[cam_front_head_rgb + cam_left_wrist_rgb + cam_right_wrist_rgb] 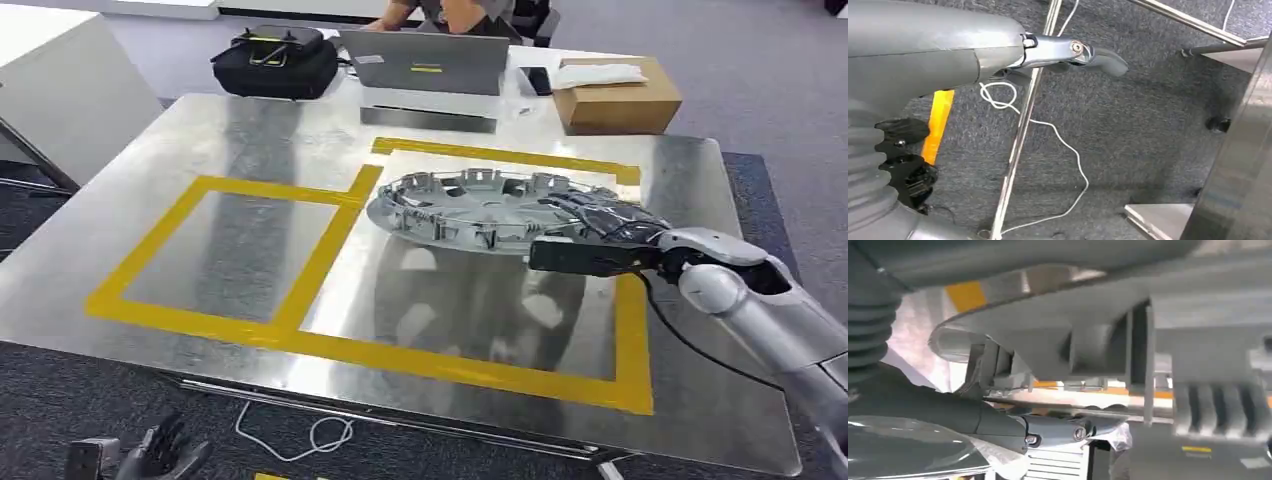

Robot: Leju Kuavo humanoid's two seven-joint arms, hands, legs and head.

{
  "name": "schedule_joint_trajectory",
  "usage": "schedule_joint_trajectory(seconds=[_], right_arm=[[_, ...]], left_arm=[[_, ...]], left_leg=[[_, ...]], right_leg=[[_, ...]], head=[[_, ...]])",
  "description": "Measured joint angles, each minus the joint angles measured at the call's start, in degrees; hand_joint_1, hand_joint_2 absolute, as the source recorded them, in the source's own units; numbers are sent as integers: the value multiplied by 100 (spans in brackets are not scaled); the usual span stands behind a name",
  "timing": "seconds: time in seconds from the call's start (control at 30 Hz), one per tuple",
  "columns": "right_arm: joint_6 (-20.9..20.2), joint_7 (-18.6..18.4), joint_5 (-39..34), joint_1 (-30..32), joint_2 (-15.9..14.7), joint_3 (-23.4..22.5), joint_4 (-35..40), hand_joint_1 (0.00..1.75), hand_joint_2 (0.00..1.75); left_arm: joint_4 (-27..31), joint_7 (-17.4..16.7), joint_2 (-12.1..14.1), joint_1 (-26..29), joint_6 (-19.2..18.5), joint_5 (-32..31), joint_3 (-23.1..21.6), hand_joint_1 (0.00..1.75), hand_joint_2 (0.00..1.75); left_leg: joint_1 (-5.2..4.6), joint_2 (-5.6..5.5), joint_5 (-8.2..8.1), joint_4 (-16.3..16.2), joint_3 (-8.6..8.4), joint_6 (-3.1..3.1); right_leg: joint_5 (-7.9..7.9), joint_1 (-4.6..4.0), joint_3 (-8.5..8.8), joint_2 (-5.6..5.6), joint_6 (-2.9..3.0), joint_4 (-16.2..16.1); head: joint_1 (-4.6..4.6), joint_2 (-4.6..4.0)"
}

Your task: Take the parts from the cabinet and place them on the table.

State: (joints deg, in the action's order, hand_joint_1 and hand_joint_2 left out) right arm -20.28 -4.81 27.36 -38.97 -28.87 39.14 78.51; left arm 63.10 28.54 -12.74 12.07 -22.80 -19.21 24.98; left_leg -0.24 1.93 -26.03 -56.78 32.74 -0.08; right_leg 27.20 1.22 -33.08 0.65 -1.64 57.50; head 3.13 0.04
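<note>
A silver wheel cover (465, 205) hangs tilted just over the metal table (150, 170), inside the right yellow-taped rectangle (630, 340). My right hand (600, 232) grips its right rim, dark fingers over the top and the thumb below. In the right wrist view the cover's grey ribbed underside (1098, 335) sits close above the thumb (1073, 430). Whether the cover's far-left edge touches the table I cannot tell. My left hand (150, 455) hangs below the table's front edge, fingers apart and holding nothing; its thumb (1093, 54) juts out over the grey carpet.
At the back of the table stand a black bag (278, 60), a laptop (425, 62) and a cardboard box (615, 95), with a person (450, 12) seated behind. The left taped rectangle (230, 250) is bare. A white cable (310, 435) lies on the floor.
</note>
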Motion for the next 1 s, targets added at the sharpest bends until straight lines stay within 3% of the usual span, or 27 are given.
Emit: schedule_joint_trajectory(seconds=[0.27,0.63,1.0], right_arm=[[-540,282,-214,-406,-306,474,-7,0,0],[-748,413,-783,-704,-527,949,44,0,0],[-556,483,-988,-794,-756,1172,148,0,0]], left_arm=[[-37,197,-31,-45,-57,-179,123,0,0],[-181,302,-26,-160,-55,-177,164,0,0],[-369,394,15,-180,39,-147,168,0,0]], left_leg=[[-1,0,0,-1,5,1],[-1,0,1,-2,7,3],[-2,0,1,-3,8,3]], right_leg=[[-1,1,-8,0,0,0],[-1,1,-11,-1,0,0],[-1,2,-11,-1,0,0]], head=[[0,0],[0,0],[0,0]])
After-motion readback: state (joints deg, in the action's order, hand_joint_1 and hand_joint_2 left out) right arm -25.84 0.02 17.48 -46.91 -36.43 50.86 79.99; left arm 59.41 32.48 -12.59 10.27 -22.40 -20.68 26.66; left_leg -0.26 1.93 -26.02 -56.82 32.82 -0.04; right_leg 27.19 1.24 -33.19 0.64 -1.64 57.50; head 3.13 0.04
